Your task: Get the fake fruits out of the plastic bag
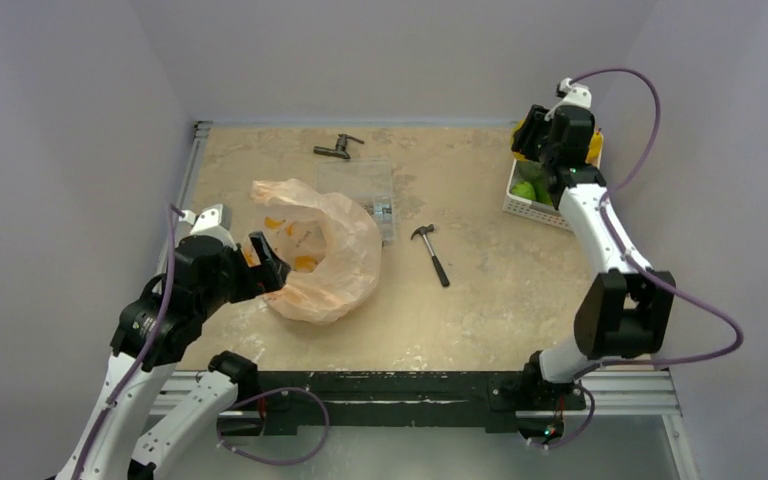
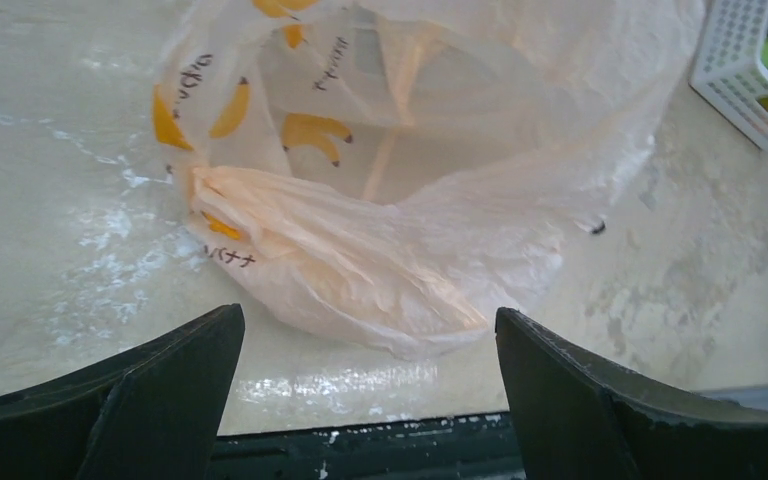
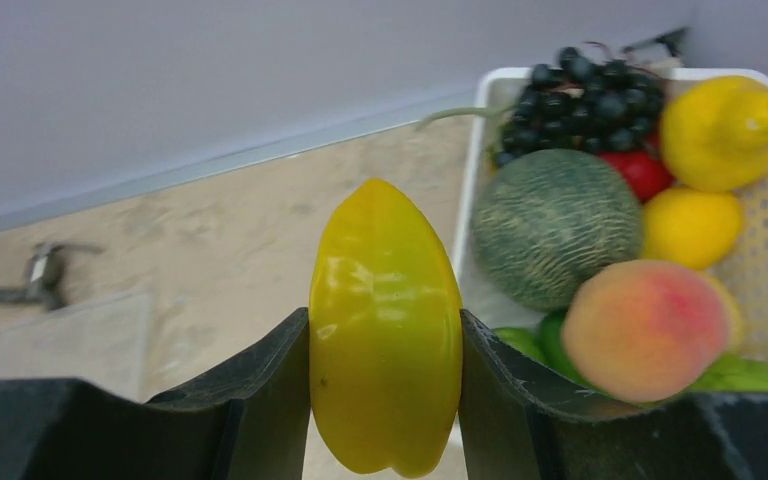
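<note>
Tally on the worktop (image 1: pixel 500 300)
One plastic bag (image 1: pixel 325 262), one hammer (image 1: pixel 430 252), one basket (image 1: pixel 525 207); one peach (image 3: pixel 645 330), pear (image 3: pixel 720 130), lemon (image 3: pixel 690 228), melon (image 3: pixel 555 225), grape bunch (image 3: pixel 580 90), yellow fruit (image 3: pixel 385 330).

left tool (image 1: pixel 270 262) at left edge of plastic bag (image 1: pixel 330 255), mid worktop (image 1: pixel 490 295). right tool (image 1: pixel 532 135) over white basket (image 1: pixel 515 203), far right. hammer (image 1: pixel 430 255) between.

The bag's (image 2: pixel 410 250) mouth gapes toward the wide-spread left claw (image 2: pixel 368 320), with only its crumpled lip lying across the way. To its right the clear box (image 1: pixel 360 190) and hammer (image 1: pixel 430 253) crowd the worktop (image 1: pixel 500 300); nearer the arms it lies bare. The basket (image 1: pixel 525 207) is crammed with fruit (image 3: pixel 650 330).
</note>
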Robot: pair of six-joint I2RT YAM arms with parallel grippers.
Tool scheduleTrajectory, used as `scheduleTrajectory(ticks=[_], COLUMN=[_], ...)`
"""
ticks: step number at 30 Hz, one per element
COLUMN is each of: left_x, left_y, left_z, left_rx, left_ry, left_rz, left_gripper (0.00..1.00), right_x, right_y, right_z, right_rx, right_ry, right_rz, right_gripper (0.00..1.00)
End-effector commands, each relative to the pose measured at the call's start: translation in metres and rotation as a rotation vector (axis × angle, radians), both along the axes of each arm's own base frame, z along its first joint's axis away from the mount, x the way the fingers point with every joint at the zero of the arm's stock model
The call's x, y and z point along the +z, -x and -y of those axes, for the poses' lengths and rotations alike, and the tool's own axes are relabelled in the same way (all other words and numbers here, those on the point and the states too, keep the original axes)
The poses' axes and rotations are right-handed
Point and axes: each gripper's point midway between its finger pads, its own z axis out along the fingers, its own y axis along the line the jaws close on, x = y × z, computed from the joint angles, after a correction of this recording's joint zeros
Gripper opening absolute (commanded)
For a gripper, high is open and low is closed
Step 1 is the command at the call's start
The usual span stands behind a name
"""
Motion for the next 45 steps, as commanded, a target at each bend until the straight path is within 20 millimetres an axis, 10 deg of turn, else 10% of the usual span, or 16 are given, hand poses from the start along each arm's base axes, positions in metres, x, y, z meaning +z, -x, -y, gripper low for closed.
scheduleTrajectory(ticks=[1, 12, 30, 45], left_x=[0.017, 0.029, 0.023, 0.017], left_y=[0.021, 0.044, 0.041, 0.042], left_z=[0.04, 0.061, 0.058, 0.059], left_rx=[-0.294, -0.523, -0.503, -0.506], left_ry=[0.094, 0.122, 0.106, 0.106], left_rz=[0.03, 0.115, 0.102, 0.084], left_gripper=[0.98, 1.0, 1.0, 1.0], right_x=[0.01, -0.039, -0.092, -0.079], right_y=[-0.043, -0.109, -0.126, -0.127], right_z=[0.071, 0.155, 0.168, 0.172], right_rx=[-0.117, -0.226, -0.193, -0.207], right_ry=[0.006, 0.171, 0.102, 0.099], right_rz=[0.03, -0.169, -0.237, -0.223], right_gripper=[0.04, 0.19, 0.55, 0.82])
